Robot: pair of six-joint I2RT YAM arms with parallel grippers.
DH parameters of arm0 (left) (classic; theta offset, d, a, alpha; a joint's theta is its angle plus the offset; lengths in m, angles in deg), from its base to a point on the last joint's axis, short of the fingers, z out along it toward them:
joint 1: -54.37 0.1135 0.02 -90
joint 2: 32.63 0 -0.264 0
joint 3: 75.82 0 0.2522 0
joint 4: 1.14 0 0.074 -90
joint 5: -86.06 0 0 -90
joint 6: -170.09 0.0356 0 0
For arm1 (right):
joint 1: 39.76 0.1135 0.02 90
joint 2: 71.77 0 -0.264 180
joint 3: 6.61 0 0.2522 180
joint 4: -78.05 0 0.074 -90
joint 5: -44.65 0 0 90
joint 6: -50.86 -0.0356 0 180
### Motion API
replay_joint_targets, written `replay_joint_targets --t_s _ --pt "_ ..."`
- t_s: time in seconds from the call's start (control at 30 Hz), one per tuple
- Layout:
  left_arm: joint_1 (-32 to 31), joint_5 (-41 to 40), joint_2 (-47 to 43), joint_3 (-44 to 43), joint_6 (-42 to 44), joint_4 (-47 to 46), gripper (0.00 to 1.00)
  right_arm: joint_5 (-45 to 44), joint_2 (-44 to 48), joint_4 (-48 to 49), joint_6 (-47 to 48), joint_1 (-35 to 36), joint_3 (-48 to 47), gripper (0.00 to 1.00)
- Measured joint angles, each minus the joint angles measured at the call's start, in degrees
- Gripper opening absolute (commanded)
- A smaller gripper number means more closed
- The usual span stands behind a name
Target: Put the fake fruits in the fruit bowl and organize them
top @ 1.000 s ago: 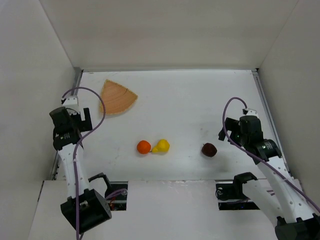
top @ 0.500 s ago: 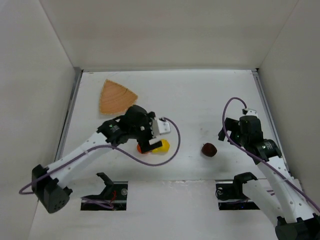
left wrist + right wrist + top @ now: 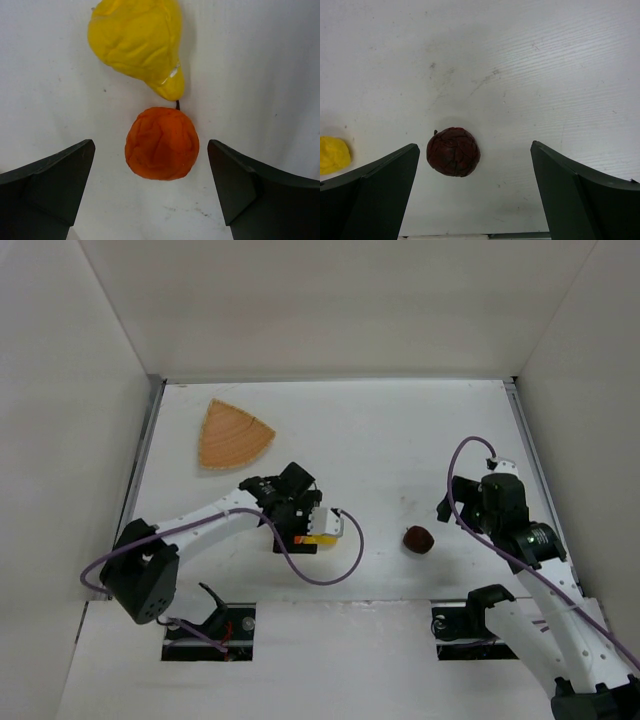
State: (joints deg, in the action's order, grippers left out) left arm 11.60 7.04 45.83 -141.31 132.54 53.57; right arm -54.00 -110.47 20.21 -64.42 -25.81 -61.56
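orange [image 3: 161,143]: centred between the left fingers [image 3: 50,185], which are spread wide and empty
pear [image 3: 135,42]: just beyond the orange, stem end toward it
fruit bowl [image 3: 235,435]: far-left, nearer the left fingers
right fingers [image 3: 375,195]: spread, empty, above the apple [image 3: 453,151]

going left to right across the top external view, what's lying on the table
fruit bowl → orange → yellow pear → dark red apple. The orange is mostly covered in that view, but part of it shows just left of the pear.
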Motion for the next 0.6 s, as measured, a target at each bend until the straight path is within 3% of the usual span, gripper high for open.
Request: replay_joint_targets --t_s 0.13,0.27,0.37,0.6 --pt "0.8 0.6 6.6 0.0 0.7 -0.1 0.81 0.0 0.1 0.0 0.0 0.0 0.0 1.0" --pt "3.1 1.4 11.6 -0.3 0.0 1.4 0.47 0.0 0.1 0.0 0.0 0.0 0.0 1.0" --pt "5.3 1.8 12.1 -3.0 -0.3 4.2 0.27 0.0 -0.1 0.0 0.0 -0.1 0.0 1.0" --pt "18.7 3.8 10.5 -19.1 0.7 10.7 0.27 0.0 -1.0 0.0 0.0 0.0 0.0 1.0"
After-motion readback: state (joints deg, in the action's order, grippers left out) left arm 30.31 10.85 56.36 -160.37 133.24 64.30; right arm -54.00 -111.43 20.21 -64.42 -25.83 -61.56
